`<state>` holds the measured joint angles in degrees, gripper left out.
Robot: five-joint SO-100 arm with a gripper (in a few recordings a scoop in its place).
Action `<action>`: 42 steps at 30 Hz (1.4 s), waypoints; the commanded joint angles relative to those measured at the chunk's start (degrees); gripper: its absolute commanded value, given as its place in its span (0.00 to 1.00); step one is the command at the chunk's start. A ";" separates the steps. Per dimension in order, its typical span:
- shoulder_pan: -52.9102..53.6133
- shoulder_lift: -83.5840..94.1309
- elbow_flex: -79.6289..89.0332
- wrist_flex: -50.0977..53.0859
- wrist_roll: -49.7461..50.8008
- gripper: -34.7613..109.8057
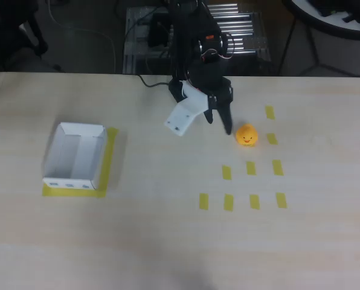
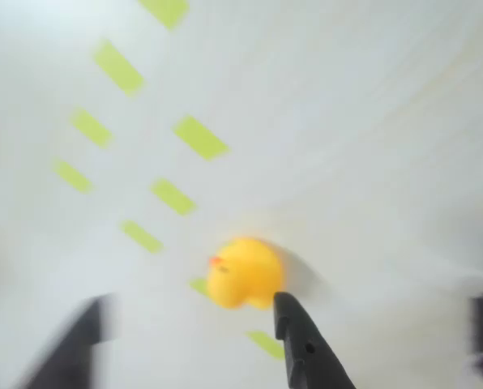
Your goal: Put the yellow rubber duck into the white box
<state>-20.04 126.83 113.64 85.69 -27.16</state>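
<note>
Blurry: yellow rubber duck point(image 2: 243, 273) just beyond black pincer point(image 2: 194, 328) finger, tape strips point(image 2: 199, 137) nearby.

The black arm point(image 1: 195, 42) reaches down from the far edge; its gripper point(image 1: 205, 122) hangs low with fingers point(image 1: 226, 121) spread apart, holding nothing.
</note>
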 commanded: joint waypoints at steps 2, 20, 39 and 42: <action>-7.56 0.09 -8.61 7.12 -11.07 0.61; -17.84 -15.38 -0.97 -0.09 -14.33 0.69; -21.01 -21.97 11.25 -13.89 -11.25 0.68; -22.32 -22.50 11.25 -14.59 -9.76 0.68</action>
<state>-39.90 103.71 124.10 72.25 -38.23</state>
